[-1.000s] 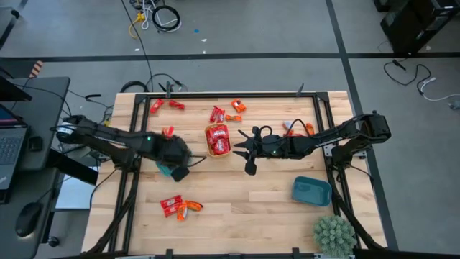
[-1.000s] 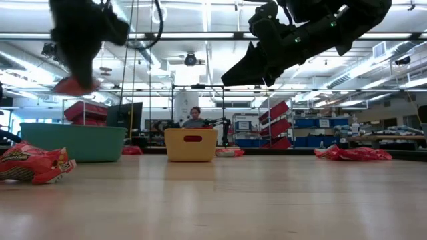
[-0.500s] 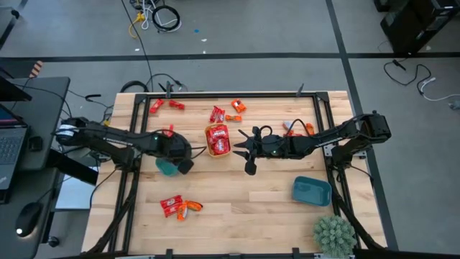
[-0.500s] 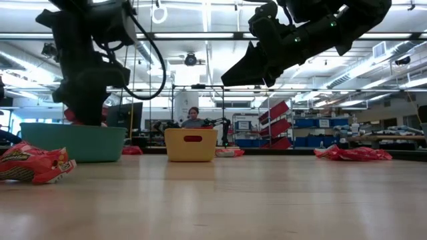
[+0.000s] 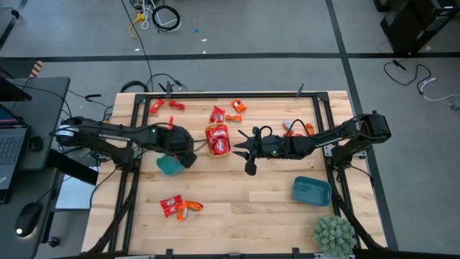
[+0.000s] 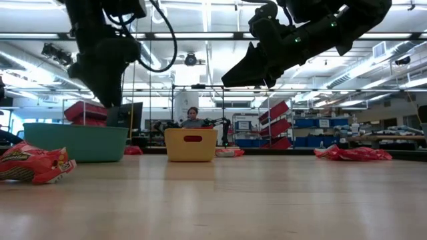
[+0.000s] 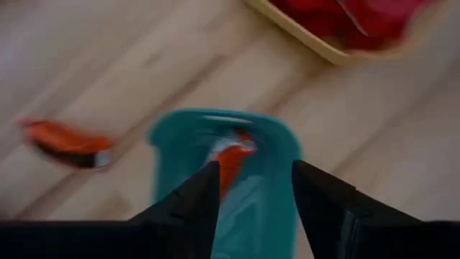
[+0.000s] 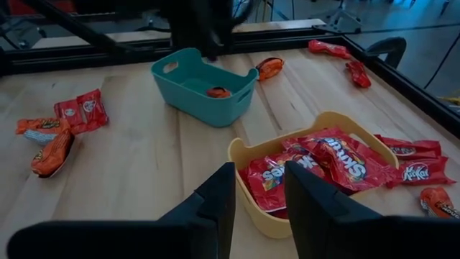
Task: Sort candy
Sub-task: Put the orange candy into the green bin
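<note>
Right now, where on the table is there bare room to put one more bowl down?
The widest bare wood lies along the near edge, between the candy cluster and the blue bowl. It is crowded around the yellow bowl, where the left gripper hangs over the teal bowl and the right gripper hovers, jaws open.

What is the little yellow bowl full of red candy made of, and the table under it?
The small yellow bowl looks like smooth moulded plastic: one even colour, rounded rim, soft sheen. The table looks like pale wood planks, with grain lines and seams between boards. The red candy wrappers seem to be shiny, crinkly printed film.
</note>
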You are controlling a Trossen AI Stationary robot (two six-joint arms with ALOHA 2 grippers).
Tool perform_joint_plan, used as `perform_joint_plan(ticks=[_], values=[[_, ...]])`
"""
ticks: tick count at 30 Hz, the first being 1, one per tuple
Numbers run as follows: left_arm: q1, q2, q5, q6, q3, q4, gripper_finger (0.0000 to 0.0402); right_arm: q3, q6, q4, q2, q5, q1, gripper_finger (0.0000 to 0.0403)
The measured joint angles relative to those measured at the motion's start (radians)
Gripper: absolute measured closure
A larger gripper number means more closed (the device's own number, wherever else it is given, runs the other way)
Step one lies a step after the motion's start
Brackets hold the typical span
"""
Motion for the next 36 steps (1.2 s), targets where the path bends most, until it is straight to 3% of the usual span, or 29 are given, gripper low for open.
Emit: perform_joint_plan(ticks=[7,17,21,28,36], values=[[0.185,0.0,0.002,-0.013,0.028,-0.19,0.0224,0.0,-0.002,0.0,0.0,0.0,0.012,0.0295],[0.523,0.002,0.052,0.153,-0.073,-0.126,0.0225,0.0,-0.004,-0.006,0.0,0.0,0.013,0.0302],[0.639,0.02,0.135,0.171,-0.125,-0.055,0.0231,0.0,-0.004,-0.008,0.0,0.0,0.013,0.0304],[0.737,0.067,0.213,0.201,-0.182,0.086,0.0233,0.0,-0.003,-0.013,0.0,0.0,0.013,0.0303],[0.797,0.17,0.167,0.26,-0.206,0.087,0.0233,0.0,-0.003,-0.027,0.0,0.0,0.015,0.0307]])
